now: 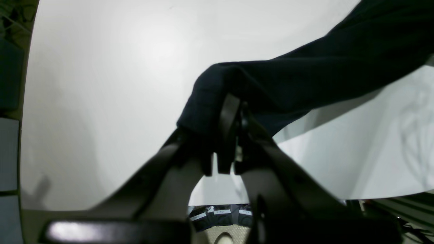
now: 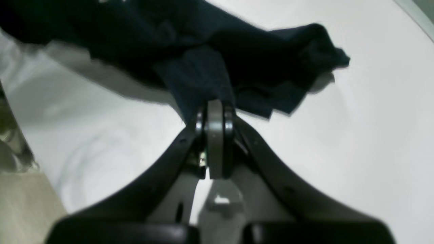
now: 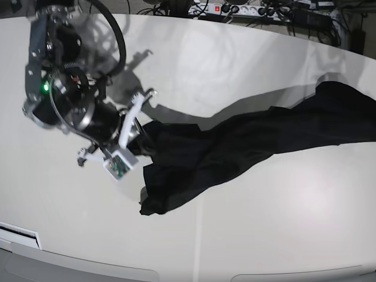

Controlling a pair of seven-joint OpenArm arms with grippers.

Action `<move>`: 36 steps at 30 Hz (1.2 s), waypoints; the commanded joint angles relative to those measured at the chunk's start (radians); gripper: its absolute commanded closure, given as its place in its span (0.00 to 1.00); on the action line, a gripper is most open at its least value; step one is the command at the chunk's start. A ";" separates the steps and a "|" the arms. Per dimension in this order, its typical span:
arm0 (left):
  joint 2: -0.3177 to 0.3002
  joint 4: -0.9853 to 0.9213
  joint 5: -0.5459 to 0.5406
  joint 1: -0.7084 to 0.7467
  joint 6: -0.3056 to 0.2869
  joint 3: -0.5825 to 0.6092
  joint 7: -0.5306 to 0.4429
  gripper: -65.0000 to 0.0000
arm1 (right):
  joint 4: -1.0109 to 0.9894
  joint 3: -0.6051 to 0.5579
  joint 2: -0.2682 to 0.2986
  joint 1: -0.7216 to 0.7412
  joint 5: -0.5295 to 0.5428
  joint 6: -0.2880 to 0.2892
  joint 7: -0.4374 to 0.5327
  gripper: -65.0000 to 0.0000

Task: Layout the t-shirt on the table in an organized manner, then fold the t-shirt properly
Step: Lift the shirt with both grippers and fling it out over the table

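Note:
The black t-shirt (image 3: 235, 141) hangs stretched above the white table (image 3: 264, 223), from the middle left to the right edge of the base view, with a loose part drooping at the lower left. My right gripper (image 3: 140, 138) is shut on its left end; in the right wrist view the right gripper (image 2: 215, 108) pinches bunched t-shirt fabric (image 2: 237, 51) over the table (image 2: 356, 135). My left gripper (image 1: 234, 112) is shut on a fold of the t-shirt (image 1: 305, 78) above the table (image 1: 118, 67). The left arm is outside the base view.
A power strip with cables (image 3: 235, 10) lies along the table's far edge. The table's curved front edge (image 3: 88, 267) runs along the bottom of the base view. Dark labelled boxes (image 1: 220, 215) show below the table edge in the left wrist view.

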 commanded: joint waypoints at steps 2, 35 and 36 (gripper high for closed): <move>-0.040 0.011 -0.013 -0.003 0.002 -0.008 -0.025 1.00 | 0.099 0.047 0.024 -0.031 0.010 -0.008 0.021 1.00; -0.195 0.012 -0.429 0.368 -0.193 -0.006 0.272 1.00 | 0.253 0.412 0.143 -0.456 0.499 0.085 -0.240 1.00; -0.186 0.012 -0.436 0.393 -0.193 -0.005 0.272 1.00 | 0.253 0.391 0.143 -0.478 0.491 0.085 -0.244 1.00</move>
